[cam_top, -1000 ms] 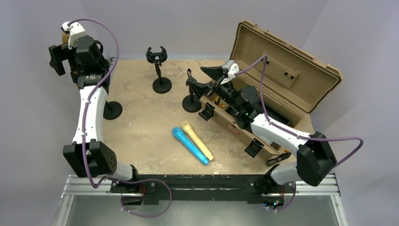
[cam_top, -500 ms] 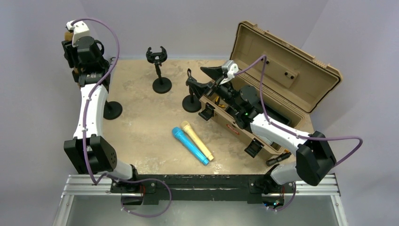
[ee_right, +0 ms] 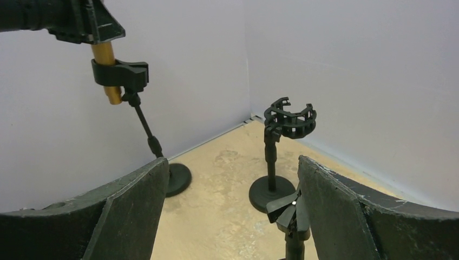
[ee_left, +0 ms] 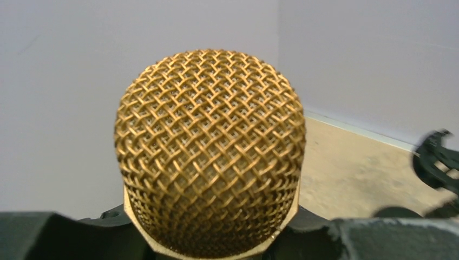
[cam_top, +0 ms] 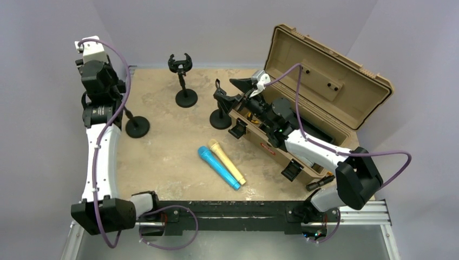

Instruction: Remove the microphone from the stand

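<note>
Stand base farther rt; mic in clip, rt-wrist cam only

mic: gold mesh dome head over a gold collar, undented, fills the left wrist view. Body is a slim gold tube, near upright with a slight lean. It's still seated in the stand's black clip, tail end poking out just below it. left gripper is clamped on the body right above the clip, so the upper body is hidden in the right wrist view

stand: thin black rod leaning from the clip down to a round black base. Base sits on the table at the far left, near the wall; can't tell if it's fully flat
</note>
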Controlling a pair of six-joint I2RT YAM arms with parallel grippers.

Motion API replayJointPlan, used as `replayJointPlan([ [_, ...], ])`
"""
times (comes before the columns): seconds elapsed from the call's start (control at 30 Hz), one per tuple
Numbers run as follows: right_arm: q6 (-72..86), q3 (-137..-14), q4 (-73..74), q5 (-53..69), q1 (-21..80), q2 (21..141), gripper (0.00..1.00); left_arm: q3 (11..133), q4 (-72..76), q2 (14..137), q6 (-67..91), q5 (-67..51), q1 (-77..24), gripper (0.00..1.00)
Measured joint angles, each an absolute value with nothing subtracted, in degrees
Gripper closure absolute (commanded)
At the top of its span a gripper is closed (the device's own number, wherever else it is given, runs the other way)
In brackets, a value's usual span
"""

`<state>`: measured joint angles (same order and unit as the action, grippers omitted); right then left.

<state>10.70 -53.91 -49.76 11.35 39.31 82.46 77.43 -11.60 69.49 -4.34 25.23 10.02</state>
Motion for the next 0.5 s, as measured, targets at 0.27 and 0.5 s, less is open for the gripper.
replayJointPlan([
  [0.27,9.96,-53.91,-49.23,10.11,39.31,83.31,0.13,73.01,-16.53,60.77,-2.17,16.95,2.50,1.00],
  [0.5,9.30,-54.11,-47.53,10.02,39.31,83.31,0.13,69.69,-17.78,55.51,-2.13,7.05,-3.20,1.00],
])
